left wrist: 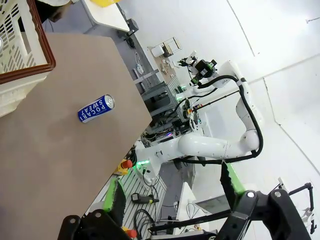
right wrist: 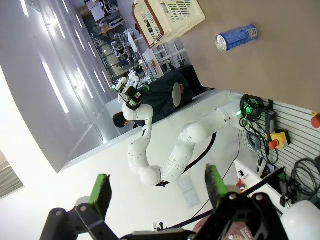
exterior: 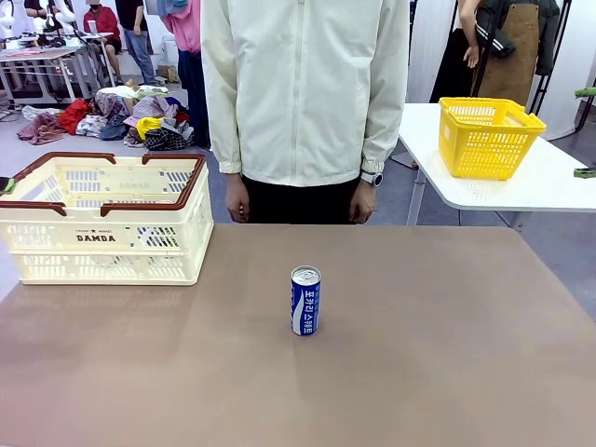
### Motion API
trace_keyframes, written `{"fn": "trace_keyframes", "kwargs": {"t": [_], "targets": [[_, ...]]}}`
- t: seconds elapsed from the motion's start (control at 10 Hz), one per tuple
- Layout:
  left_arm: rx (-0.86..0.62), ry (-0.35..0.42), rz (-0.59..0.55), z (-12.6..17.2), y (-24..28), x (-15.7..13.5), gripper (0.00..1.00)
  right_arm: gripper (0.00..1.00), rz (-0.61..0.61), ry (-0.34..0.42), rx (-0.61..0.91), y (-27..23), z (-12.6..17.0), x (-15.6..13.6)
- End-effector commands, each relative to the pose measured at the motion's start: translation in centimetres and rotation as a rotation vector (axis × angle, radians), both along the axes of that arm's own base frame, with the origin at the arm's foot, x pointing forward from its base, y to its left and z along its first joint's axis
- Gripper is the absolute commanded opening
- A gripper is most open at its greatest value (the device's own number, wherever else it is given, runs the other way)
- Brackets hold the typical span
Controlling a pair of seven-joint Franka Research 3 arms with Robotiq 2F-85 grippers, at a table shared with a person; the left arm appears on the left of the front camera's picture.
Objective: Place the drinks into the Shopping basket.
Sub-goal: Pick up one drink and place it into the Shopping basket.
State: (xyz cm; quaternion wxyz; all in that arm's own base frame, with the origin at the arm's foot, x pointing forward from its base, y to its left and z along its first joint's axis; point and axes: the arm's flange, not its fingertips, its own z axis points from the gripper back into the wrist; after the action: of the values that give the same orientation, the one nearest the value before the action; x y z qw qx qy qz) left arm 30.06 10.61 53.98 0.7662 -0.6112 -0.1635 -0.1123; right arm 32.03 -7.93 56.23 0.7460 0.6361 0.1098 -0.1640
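One drink, a blue-and-white can [exterior: 305,300], stands upright in the middle of the brown table. The cream Shopping basket [exterior: 56,238] with a dark brown rim sits at the table's far left; what is inside it is hidden. In the left wrist view the can [left wrist: 96,108] lies far off, beside the basket [left wrist: 43,44], and my left gripper [left wrist: 172,191] is open and empty, well away from both. From the right wrist the can [right wrist: 236,38] and basket [right wrist: 186,12] are also distant, and my right gripper [right wrist: 157,187] is open and empty.
A person [exterior: 303,102] stands at the table's far edge with hands hanging down. A yellow basket [exterior: 489,136] rests on a white side table [exterior: 549,182] at the back right. Brown tabletop surrounds the can on all sides.
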Motion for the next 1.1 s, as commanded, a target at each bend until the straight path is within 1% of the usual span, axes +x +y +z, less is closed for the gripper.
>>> {"fn": "trace_keyframes", "kwargs": {"t": [0.0, 0.1, 0.2, 0.3, 0.4, 0.5, 0.6, 0.7, 0.8, 1.0], "targets": [[0.030, 0.029, 0.095, 1.4, -2.5, 0.3, 1.00, 1.00, 0.004, -0.007, 0.014, -0.1, 0.5, 0.1], [0.151, 0.016, 0.052, 3.9, -6.6, 1.5, 1.00, 1.00, 0.004, -0.007, 0.014, -0.1, 0.5, 0.1], [0.270, 0.029, 0.043, 5.9, -11.0, 3.2, 1.00, 1.00, 0.004, -0.007, 0.014, -0.1, 0.5, 0.1], [0.413, 0.066, -0.021, 7.2, -16.4, 5.6, 1.00, 1.00, 0.004, -0.007, 0.014, -0.1, 0.5, 0.1], [0.557, 0.123, -0.072, 7.3, -20.9, 7.6, 1.00, 1.00, 0.004, -0.007, 0.014, -0.1, 0.5, 0.1], [0.670, 0.186, -0.123, 6.9, -25.2, 9.3, 1.00, 1.00, 0.004, -0.007, 0.014, -0.1, 0.5, 0.1], [0.789, 0.226, -0.148, 6.2, -29.2, 10.4, 1.00, 1.00, 0.004, -0.007, 0.014, -0.1, 0.5, 0.1], [0.897, 0.236, -0.164, 5.4, -33.0, 11.0, 1.00, 1.00, 0.004, -0.007, 0.014, -0.1, 0.5, 0.1], [0.974, 0.228, -0.167, 4.7, -36.6, 11.5, 1.00, 1.00, 0.004, -0.007, 0.014, -0.1, 0.5, 0.1], [1.096, 0.198, -0.075, 2.7, -41.2, 11.6, 1.00, 1.00, 0.004, -0.007, 0.014, -0.1, 0.5, 0.1]]}}
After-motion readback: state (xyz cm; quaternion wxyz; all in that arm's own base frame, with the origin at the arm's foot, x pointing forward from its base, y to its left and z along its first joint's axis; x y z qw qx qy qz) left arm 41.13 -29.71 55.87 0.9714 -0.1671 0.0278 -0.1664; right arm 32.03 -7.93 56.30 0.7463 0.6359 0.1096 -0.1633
